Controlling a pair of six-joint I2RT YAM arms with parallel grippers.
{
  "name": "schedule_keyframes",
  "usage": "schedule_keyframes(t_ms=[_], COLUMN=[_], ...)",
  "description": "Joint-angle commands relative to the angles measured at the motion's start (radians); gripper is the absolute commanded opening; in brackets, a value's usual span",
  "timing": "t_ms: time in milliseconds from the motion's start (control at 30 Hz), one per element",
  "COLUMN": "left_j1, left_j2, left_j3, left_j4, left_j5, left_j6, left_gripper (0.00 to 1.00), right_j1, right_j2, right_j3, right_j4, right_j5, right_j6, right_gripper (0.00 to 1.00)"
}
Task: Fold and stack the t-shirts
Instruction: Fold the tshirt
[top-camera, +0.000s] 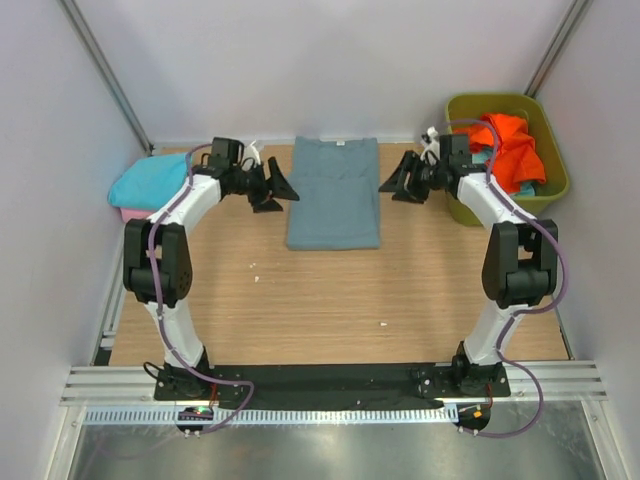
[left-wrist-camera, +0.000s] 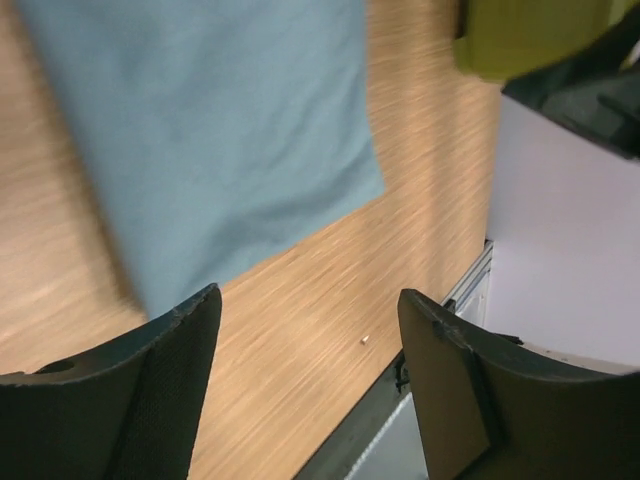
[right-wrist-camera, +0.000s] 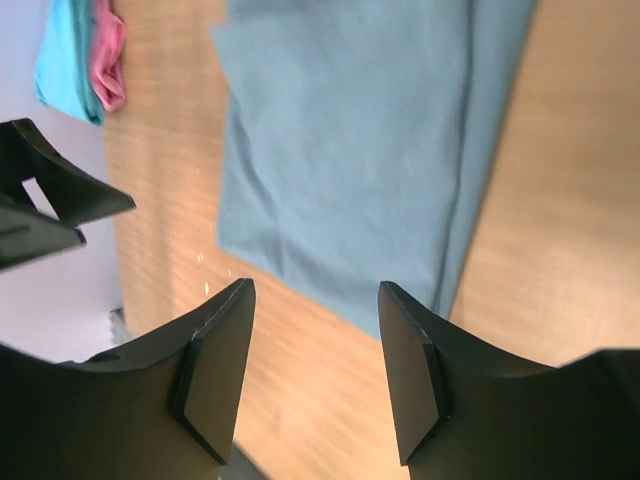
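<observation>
Closest to my wrist cameras, the left tool (left-wrist-camera: 310, 300) and right tool (right-wrist-camera: 315, 290) both show jaws apart, gripping nothing. Left to right across the bench (top-camera: 320, 300): a turquoise t-shirt (top-camera: 150, 180) lies on a pink one (top-camera: 128, 213) at the edge. The folded grey-blue t-shirt (top-camera: 334, 192) lies between the tools, long axis near-to-far, collar at the far end. An orange t-shirt (top-camera: 510, 145) sits in the green tub (top-camera: 555, 185).

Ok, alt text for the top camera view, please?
A folded grey-blue shirt lies flat centre-back, the left gripper and right gripper open either side of it. Turquoise shirt on a pink one at left; orange shirt in the green tub at right.
</observation>
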Motion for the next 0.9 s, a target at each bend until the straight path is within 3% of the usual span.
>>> schedule_keyframes(t_ms=[0, 133, 300, 867], left_j1=[0.044, 0.045, 0.044, 0.030], left_j2=[0.032, 0.057, 0.083, 0.178], left_j3=[-0.094, -0.151, -0.228, -0.217], left_j4=[-0.139, -0.146, -0.051, -0.020], left_j5=[0.017, 0.012, 0.059, -0.005], left_j6=[0.023, 0.029, -0.066, -0.106], left_gripper=[0.71, 0.76, 0.79, 0.81], right_j1=[0.009, 0.009, 0.008, 0.009], right_j2=[-0.031, -0.054, -0.028, 0.122], right_j3=[-0.168, -0.328, -0.398, -0.354], right_j4=[-0.039, -0.004, 0.044, 0.081], right_j5=[-0.101, -0.127, -0.142, -0.101], right_j6=[0.079, 0.132, 0.167, 0.175], right_gripper=[0.59, 0.59, 0.59, 0.60])
